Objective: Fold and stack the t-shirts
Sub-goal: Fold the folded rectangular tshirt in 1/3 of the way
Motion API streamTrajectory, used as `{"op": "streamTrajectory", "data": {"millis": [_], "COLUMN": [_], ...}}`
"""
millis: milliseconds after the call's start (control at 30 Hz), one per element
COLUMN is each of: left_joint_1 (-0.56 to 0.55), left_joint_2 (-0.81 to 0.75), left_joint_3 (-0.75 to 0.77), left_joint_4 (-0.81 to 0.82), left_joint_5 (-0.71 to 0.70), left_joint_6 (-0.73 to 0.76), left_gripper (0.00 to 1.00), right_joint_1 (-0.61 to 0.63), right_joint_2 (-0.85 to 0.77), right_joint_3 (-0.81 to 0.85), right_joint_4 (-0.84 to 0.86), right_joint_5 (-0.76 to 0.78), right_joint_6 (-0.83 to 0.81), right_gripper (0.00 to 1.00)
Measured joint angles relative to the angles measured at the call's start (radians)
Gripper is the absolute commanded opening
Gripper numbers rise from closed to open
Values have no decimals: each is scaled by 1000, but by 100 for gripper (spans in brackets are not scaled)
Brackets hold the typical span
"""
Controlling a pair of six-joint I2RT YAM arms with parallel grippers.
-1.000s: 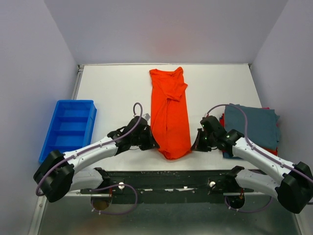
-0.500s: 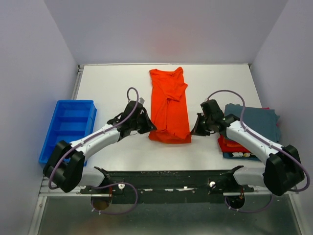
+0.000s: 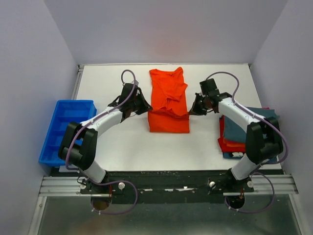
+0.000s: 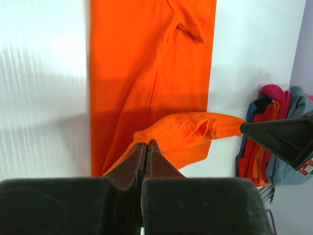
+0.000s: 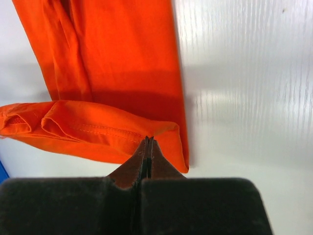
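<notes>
The orange-red t-shirt [image 3: 168, 122] is laid lengthwise in the middle of the white table [image 3: 117, 147], with its collar toward the far edge. Its near part is doubled back over the middle, and the hem is held raised above the cloth. The left corner of the hem is pinched by the left gripper [image 4: 146, 145], whose jaws are closed on the fabric. The right corner is pinched the same way by the right gripper [image 5: 147, 142]. A stack of folded t-shirts [image 3: 234, 132], teal over red, is seen at the table's right edge. A blue plastic bin [image 3: 68, 128] is placed at the left side.
</notes>
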Motion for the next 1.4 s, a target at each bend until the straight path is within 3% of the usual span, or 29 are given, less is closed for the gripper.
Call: {"op": "streamTrajectory", "data": {"millis": [467,900,933,967,1000,1033,1133,1300,1400], "left_joint_1": [43,65,66,68,69,70,74,86,87], "left_joint_2": [202,374,385,394,404,412,424,416,369], "left_joint_3": [214,371,382,389,397,404,407,390,337], "left_joint_4": [24,45,47,47,47,46,52,72,71], "left_joint_5": [4,29,31,33,34,36,43,44,41], "left_joint_6": [40,50,50,50,53,51,48,55,64], "left_gripper": [0,0,17,40,61,71,83,86,85], "right_joint_1": [-47,-82,-82,-84,-84,-85,-90,-95,-95], "right_joint_2": [225,346,353,365,375,389,422,380,280], "right_joint_3": [286,420,431,446,456,473,502,426,286], "right_joint_4": [-17,-35,-35,-36,-37,-41,-42,-17,5], "right_joint_5": [-8,-8,-9,-11,-12,-14,-18,-18,-20], "right_joint_6": [-1,0,0,-1,2,3,5,5,3], "right_gripper": [1,1,10,22,43,55,59,58,53]}}
